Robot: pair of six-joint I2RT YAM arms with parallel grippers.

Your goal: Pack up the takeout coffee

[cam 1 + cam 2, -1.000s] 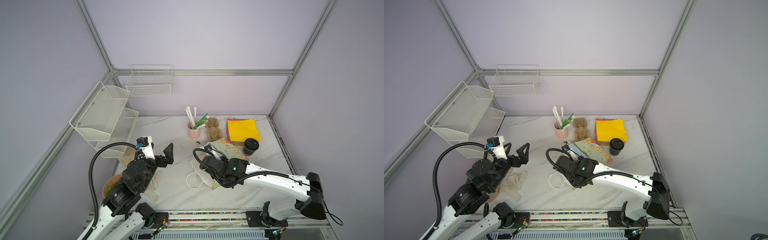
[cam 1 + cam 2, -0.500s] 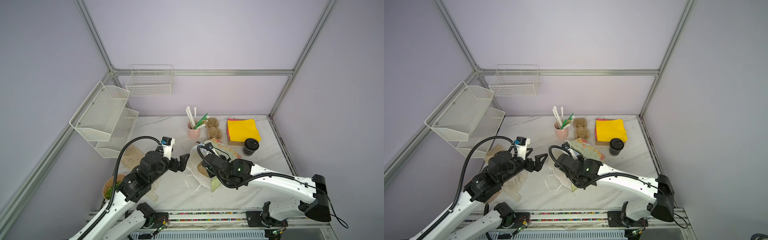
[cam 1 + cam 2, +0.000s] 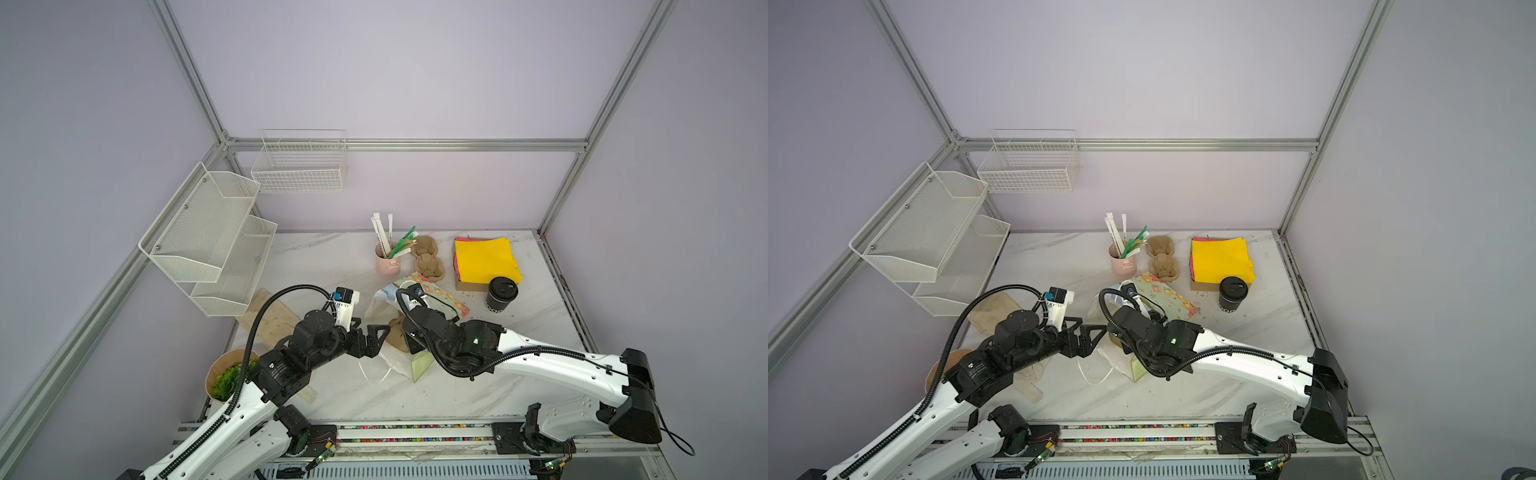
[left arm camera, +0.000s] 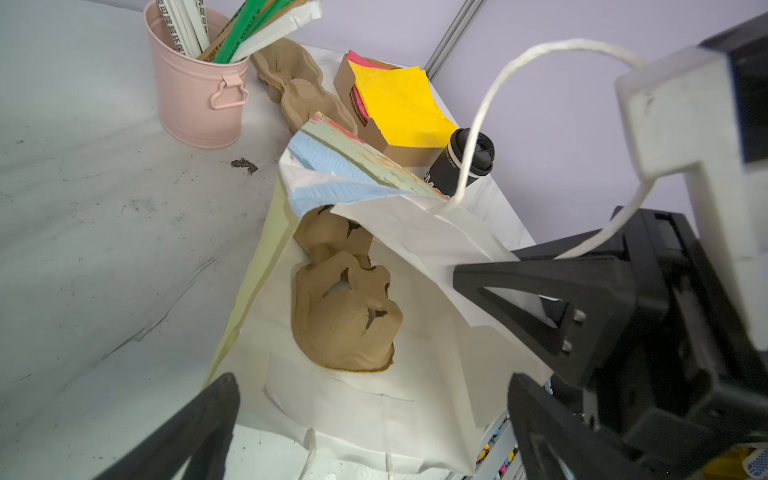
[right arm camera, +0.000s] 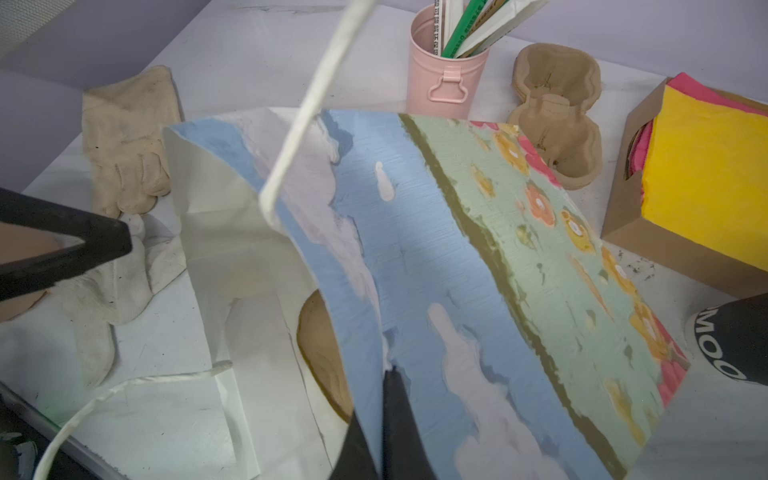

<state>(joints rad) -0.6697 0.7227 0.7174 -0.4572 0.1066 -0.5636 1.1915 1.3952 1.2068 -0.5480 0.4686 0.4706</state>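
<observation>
A: Surface, room?
B: Veined white marble tabletop point(image 3: 332, 257), smooth lilac walls point(image 3: 415, 83). The small black paper cup point(image 3: 501, 295), round plastic lid on, stands upright centre-right.
A: Grippers?
B: Spread left gripper point(image 4: 370, 384); right gripper point(image 5: 384, 378) pinches the flower-painted paper bag point(image 5: 457, 249) by its rim.

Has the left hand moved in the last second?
Yes. The left hand has swung rightward, away from the mesh shelf, up to the paper bag's mouth.

The black takeout cup point(image 5: 744, 324), near the desk's right edge, bore large white letters; only "MOO" showed, the rest cut off. Black print along the straw wrappers point(image 4: 176, 25) in the pink cup point(image 4: 195, 95) was illegible.
</observation>
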